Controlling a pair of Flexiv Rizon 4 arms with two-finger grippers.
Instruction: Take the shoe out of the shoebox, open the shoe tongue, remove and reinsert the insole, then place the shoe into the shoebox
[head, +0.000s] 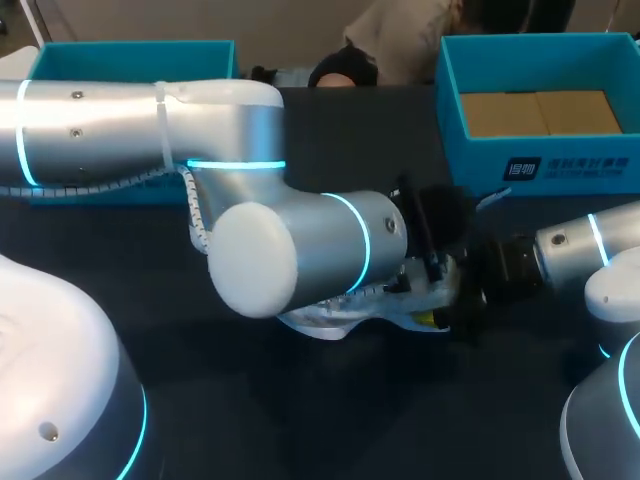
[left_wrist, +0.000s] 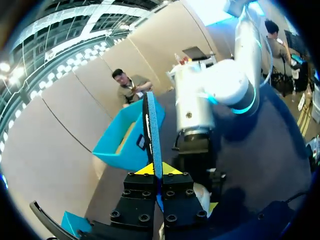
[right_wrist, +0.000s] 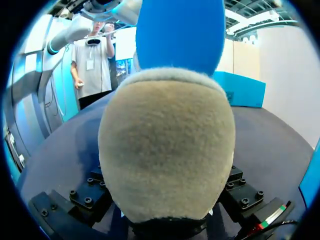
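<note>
The white shoe (head: 330, 320) lies on the dark table at the middle, mostly under my left arm. My left gripper (left_wrist: 159, 170) is shut on the thin blue insole (left_wrist: 151, 130), which stands edge-on up from between its yellow tips, above the shoe (left_wrist: 202, 192). My right gripper (head: 462, 295) comes in from the right at the shoe's heel end. In the right wrist view the beige fuzzy heel (right_wrist: 167, 150) fills the space between its jaws and hides the tips, with the blue insole (right_wrist: 180, 35) rising beyond. The teal shoebox (head: 480, 150) stands at the back right.
A second teal box (head: 130, 55) sits at the back left, behind my left arm. The shoebox holds brown cardboard (head: 540, 112). My left arm (head: 250, 240) spans the table's middle, close to the right arm (head: 590, 245).
</note>
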